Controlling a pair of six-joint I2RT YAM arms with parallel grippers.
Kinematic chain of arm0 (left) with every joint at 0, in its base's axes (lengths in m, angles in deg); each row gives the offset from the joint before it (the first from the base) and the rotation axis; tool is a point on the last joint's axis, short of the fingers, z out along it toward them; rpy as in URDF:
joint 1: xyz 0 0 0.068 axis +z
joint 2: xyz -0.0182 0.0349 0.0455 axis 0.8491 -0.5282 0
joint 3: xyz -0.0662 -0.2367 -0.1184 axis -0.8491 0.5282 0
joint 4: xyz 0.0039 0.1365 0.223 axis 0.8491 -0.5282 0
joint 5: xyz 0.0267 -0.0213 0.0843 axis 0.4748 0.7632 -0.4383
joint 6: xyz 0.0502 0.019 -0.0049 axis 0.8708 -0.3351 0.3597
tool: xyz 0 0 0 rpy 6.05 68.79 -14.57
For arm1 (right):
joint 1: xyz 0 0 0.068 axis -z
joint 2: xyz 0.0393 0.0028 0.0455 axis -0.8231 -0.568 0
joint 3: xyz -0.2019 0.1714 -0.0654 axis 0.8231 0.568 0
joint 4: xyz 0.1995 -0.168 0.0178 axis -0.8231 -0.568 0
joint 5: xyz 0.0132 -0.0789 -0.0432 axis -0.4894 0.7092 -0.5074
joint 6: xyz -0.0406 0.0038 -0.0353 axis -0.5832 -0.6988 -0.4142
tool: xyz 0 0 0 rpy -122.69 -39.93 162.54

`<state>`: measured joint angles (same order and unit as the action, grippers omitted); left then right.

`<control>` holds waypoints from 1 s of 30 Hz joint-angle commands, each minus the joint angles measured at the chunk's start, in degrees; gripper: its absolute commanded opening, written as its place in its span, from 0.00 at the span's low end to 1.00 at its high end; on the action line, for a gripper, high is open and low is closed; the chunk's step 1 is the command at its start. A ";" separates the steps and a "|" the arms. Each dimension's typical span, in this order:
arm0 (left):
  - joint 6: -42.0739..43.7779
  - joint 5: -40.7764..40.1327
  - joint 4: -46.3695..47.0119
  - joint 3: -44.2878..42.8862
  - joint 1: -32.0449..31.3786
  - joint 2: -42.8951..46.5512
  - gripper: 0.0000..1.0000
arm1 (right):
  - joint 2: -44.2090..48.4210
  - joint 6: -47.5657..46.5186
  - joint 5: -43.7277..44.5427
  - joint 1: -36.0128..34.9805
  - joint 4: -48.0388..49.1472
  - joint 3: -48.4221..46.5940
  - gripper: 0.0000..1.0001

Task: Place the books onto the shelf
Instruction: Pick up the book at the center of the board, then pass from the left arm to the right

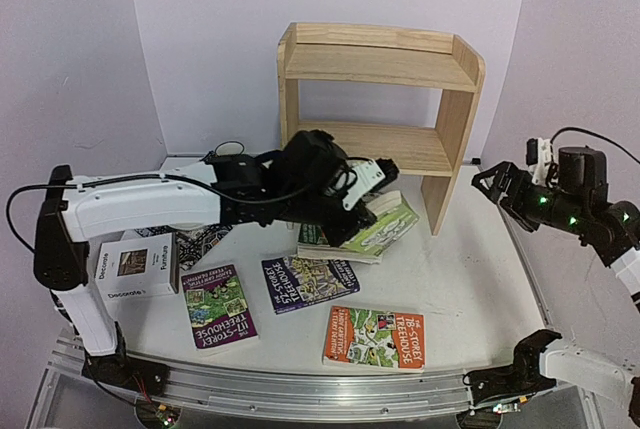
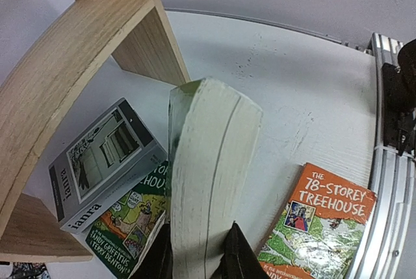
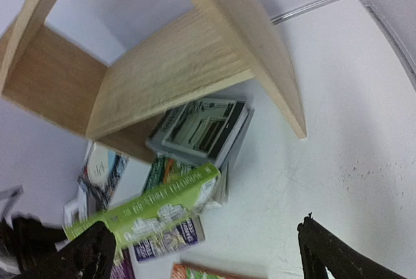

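White counter [image 1: 470, 279] from above: the shelf [image 1: 375, 59] stands at the back, an orange book [image 1: 375, 337] lies flat near my bases. Left wrist: my left jaws are clamped on a light green book [image 2: 208, 181], its page edge towards the camera, just beside the grey-white book [image 2: 107, 162]. Right wrist: my right jaws stand wide apart, holding nothing, with the shelf ahead.

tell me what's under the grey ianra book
The ianra book rests on a green Treehouse book, whose cover pokes out beside it. Anything deeper in that stack is covered.
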<state>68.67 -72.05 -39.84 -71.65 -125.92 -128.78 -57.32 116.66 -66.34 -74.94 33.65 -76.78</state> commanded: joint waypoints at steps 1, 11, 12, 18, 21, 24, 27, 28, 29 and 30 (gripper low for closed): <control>2.37 11.65 1.94 5.24 3.22 10.60 0.00 | -3.66 -20.50 -21.54 -0.13 -1.52 -6.68 0.98; 13.84 21.39 0.27 13.96 3.24 23.27 0.00 | -13.83 -32.43 -38.05 -2.79 -0.48 -9.47 0.94; 16.22 22.93 -0.08 15.18 3.22 24.46 0.00 | -14.52 -34.12 -37.78 -4.02 -0.45 -9.66 0.91; 26.27 23.77 -0.15 20.62 3.25 29.13 0.00 | -17.48 -42.77 -38.39 -12.47 0.56 -9.75 0.88; 31.35 23.90 -0.14 22.94 3.30 30.21 0.00 | -17.94 -47.51 -35.56 -17.26 2.70 -7.94 0.87; 33.79 23.07 -0.15 23.93 3.29 30.55 0.00 | -18.50 -51.69 -28.21 -23.17 7.29 -4.92 0.80; 34.24 21.24 -0.15 23.50 3.23 30.02 0.00 | -20.28 -56.60 -25.04 -27.99 9.36 -4.23 0.76; 34.47 20.86 -0.15 23.38 3.24 29.81 0.00 | -20.89 -58.02 -25.14 -29.20 10.03 -3.95 0.75; 34.61 20.73 -0.15 23.29 3.26 29.73 0.00 | -21.41 -59.72 -25.19 -29.81 10.48 -3.76 0.74; 34.70 20.60 -0.14 23.15 3.33 29.63 0.00 | -21.95 -61.27 -24.74 -30.39 11.02 -3.46 0.74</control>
<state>100.00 -50.71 -46.06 -46.58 -122.82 -100.76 -77.36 64.32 -94.18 -102.96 40.35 -81.44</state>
